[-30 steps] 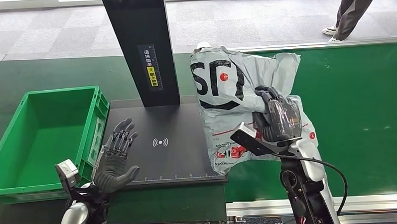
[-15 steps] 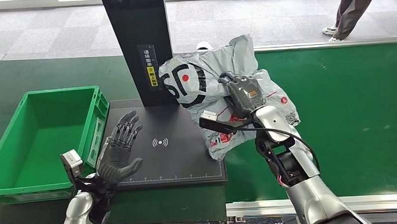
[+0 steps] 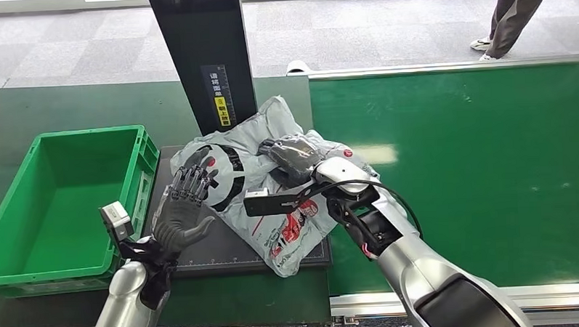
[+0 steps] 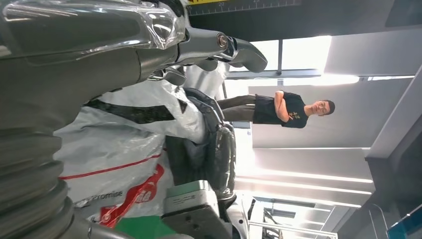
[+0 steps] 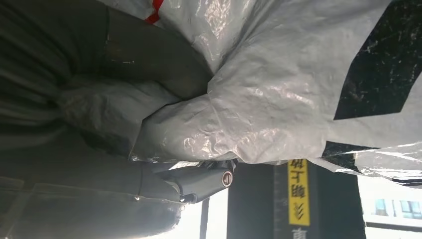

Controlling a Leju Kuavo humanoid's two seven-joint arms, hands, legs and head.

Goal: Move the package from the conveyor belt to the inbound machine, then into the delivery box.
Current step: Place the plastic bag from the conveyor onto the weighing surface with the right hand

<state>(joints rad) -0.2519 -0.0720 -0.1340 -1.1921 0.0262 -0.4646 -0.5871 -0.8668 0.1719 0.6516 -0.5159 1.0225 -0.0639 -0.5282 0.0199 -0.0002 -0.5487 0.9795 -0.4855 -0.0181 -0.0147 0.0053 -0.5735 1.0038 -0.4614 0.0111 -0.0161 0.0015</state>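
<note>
The package [image 3: 273,208] is a grey plastic mailer bag with black and red print. It lies across the black pad of the inbound machine [image 3: 224,242], just in front of the machine's black post [image 3: 207,64]. My right hand [image 3: 295,156] grips the bag's crumpled top from above; the right wrist view has the grey film [image 5: 278,94] bunched against that hand [image 5: 124,114]. My left hand [image 3: 181,211] stands upright with fingers spread at the bag's left edge, holding nothing. The left wrist view looks past my left hand [image 4: 99,55] at the bag [image 4: 119,149].
A green delivery box [image 3: 138,172] stands open left of the machine pad. The green conveyor belt [image 3: 475,164] stretches to the right, with a metal rail along its near edge. A person's legs [image 3: 517,14] stand beyond the belt at the top right.
My right hand has carried the bag left and down from the belt's edge onto the machine pad. My left hand has shifted slightly right, up to the bag's edge.
</note>
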